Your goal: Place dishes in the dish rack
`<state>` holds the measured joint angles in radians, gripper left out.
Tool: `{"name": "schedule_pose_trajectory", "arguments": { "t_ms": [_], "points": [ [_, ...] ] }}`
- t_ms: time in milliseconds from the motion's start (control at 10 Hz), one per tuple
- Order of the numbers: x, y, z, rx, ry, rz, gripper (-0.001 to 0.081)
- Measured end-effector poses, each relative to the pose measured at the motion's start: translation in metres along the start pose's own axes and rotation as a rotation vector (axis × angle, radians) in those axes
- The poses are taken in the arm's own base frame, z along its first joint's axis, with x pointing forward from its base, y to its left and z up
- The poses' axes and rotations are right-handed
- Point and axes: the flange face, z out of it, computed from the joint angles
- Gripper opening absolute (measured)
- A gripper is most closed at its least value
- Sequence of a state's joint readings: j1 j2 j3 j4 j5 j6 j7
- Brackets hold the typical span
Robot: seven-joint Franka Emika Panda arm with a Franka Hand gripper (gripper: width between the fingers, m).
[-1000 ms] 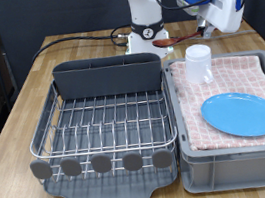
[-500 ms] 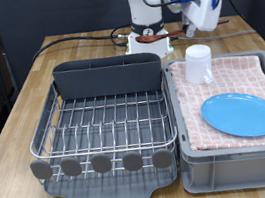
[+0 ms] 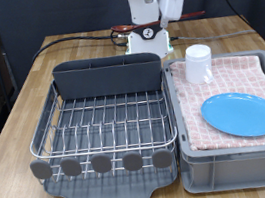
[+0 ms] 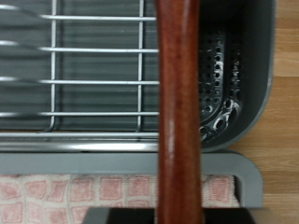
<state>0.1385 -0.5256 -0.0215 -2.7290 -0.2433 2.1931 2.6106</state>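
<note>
Having swung across from the cloth side, the hand (image 3: 171, 2) hangs above the utensil trough (image 3: 105, 75), clamped on the wooden spoon (image 4: 179, 112).

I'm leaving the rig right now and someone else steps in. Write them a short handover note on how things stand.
Gripper: raised above the far end of the dish rack, at the exterior view's top, carrying the wooden spoon; the wrist view shows its handle hanging over the rack's utensil trough.
Blue plate and white cup: both on the pink checked cloth in the grey bin.
Done: nothing is in the rack.
Left: spoon, cup and plate.
</note>
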Motion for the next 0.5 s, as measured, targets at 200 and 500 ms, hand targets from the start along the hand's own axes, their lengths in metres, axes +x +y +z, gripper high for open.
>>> {"name": "schedule_pose_trajectory", "arguments": {
  "t_ms": [200, 500],
  "points": [
    [0.029, -0.006, 0.009, -0.085, -0.043, 0.057, 0.0095],
    [0.071, -0.020, 0.025, -0.196, -0.104, 0.050, 0.0095]
  ]
}}
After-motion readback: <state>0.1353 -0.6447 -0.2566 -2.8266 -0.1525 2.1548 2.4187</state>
